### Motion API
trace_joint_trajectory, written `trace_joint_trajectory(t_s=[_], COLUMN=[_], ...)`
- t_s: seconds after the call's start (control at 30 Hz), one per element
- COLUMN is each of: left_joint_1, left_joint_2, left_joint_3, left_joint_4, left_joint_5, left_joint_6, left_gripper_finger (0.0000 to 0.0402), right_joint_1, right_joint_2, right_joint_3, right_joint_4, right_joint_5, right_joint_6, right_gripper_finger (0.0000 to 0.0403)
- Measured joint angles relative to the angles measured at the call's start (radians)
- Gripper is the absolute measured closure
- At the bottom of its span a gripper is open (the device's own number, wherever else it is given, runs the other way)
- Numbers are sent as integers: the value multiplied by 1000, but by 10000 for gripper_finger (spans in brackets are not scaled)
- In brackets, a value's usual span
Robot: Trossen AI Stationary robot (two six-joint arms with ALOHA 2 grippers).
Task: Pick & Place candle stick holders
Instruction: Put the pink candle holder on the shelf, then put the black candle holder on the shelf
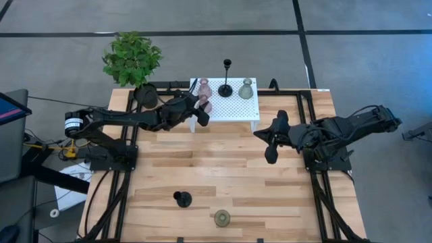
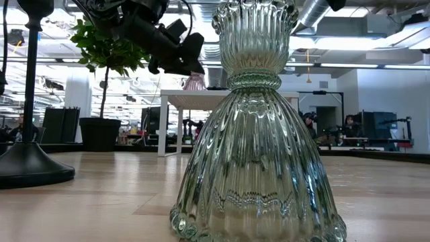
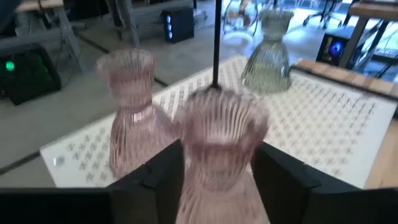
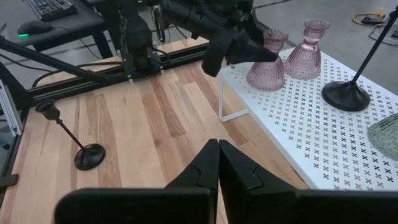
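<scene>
Reaching over the left end of the white perforated metal shelf [image 1: 233,108] at the tabletop's [image 1: 223,169] twelve o'clock edge, the left tool [image 1: 201,108] straddles a pink ribbed glass candle holder [image 3: 217,155] standing on that shelf, its two dark fingers [image 3: 155,180] parted, one on each side of the glass; whether they press on the glass cannot be told. A second pink ribbed glass holder [image 3: 130,118] stands just beside it, toward twelve o'clock. Farther along the shelf, toward three o'clock, stand a black holder with round base and thin stem [image 1: 225,86] and an olive-green ribbed glass holder [image 1: 246,88]. Two more wait on the tabletop near its six o'clock edge: another black stemmed holder [image 1: 182,198] and another olive-green glass holder [image 1: 222,217], well apart from the shelf. The right tool [image 1: 271,156] hangs above the tabletop's middle at about three o'clock, fingers pressed together and empty. A leafy green plant in a black pot [image 1: 132,59] sits at eleven o'clock.
</scene>
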Motion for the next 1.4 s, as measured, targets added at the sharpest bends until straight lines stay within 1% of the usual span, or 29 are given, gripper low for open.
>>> trace_joint_trajectory(t_s=[0.2,0.33,0.57,0.8,0.9,1.0,1.07,1.17,1.3,1.4], left_joint_1=[-4,-22,-34,-39,-65,-115,-154,-220,-312,-374], left_joint_2=[-5,-18,-73,-155,-195,-246,-278,-322,-380,-423], left_joint_3=[1,1,1,1,1,1,1,1,1,1], left_joint_4=[4,6,-21,-133,-189,-221,-247,-281,-339,-434], left_joint_5=[1,1,1,1,1,12,27,76,123,144], left_joint_6=[14,15,18,17,15,10,10,14,17,17], left_gripper_finger=[168,146,140,140,140,141,148,172,221,264], right_joint_1=[0,0,0,0,0,0,0,0,0,0], right_joint_2=[0,0,0,0,0,0,0,0,0,0], right_joint_3=[0,0,0,0,0,0,0,0,0,0], right_joint_4=[-13,-18,-18,-19,-20,-21,-21,-21,-21,-21], right_joint_5=[-2,-2,-2,-2,-2,-2,-2,-2,-2,-2], right_joint_6=[0,0,0,0,0,0,0,0,0,0], right_gripper_finger=[403,403,403,403,403,403,403,403,403,403])
